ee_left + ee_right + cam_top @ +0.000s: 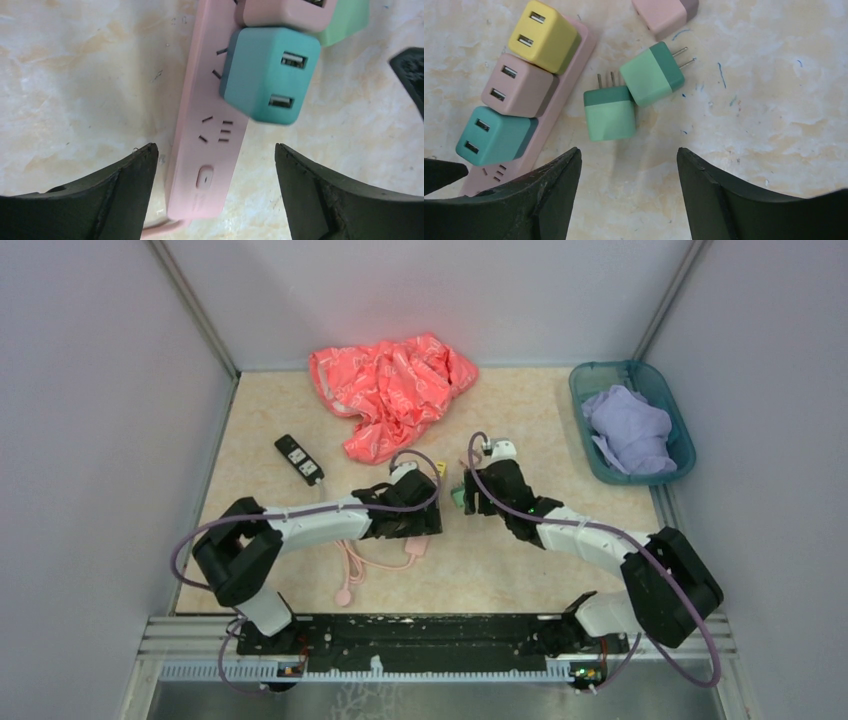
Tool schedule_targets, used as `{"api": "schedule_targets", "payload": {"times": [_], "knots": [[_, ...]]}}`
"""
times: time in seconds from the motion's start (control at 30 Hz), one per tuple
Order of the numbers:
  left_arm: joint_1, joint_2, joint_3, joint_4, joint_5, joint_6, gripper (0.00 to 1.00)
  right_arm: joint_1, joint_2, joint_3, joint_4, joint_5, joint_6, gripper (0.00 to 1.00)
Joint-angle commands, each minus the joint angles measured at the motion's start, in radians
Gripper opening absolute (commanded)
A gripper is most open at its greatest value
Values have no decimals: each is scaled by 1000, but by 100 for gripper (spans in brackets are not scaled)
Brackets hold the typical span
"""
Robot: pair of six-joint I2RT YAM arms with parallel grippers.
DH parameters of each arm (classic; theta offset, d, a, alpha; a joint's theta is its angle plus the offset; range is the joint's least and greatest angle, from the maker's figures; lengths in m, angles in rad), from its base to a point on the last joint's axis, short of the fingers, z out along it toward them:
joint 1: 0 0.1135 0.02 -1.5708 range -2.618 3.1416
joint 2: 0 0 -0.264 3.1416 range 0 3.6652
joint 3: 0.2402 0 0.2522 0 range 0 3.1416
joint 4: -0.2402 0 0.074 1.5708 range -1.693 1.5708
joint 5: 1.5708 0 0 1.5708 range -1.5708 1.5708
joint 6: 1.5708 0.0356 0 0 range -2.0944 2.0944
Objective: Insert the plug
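With left gripper (215, 150) spread and empty astride the pink power strip (197, 105), teal USB charger (267, 75) seated on it just beyond the fingertips (135, 170). With right gripper (628, 152) spread too, two green chargers (610, 112) (653, 73) loose just ahead.

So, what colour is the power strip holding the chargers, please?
Pale pink; the power strip shows best in the left wrist view.

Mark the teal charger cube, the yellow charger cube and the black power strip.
Teal two-port charger cube (260, 75): left wrist view, on its port face.
Yellow two-port charger cube (543, 35): right wrist view, middle of its port face.
Black rectangular power strip (299, 459): top external view, middle of its body.
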Motion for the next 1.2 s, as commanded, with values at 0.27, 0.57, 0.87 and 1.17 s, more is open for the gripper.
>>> {"api": "schedule_targets", "payload": {"times": [0.27, 0.57, 0.87, 1.17], "knots": [[141, -361, -273, 200, 140, 66, 100, 17, 156, 91, 74, -21, -62, 68], [250, -485, -378, 261, 240, 104, 100, 46, 252, 96, 165, -14, -125, 65], [280, -529, -412, 295, 289, 106, 100, 47, 297, 79, 237, -34, -171, 55], [292, -549, -425, 335, 335, 105, 100, 72, 204, 14, 236, -44, -185, 32]]}}
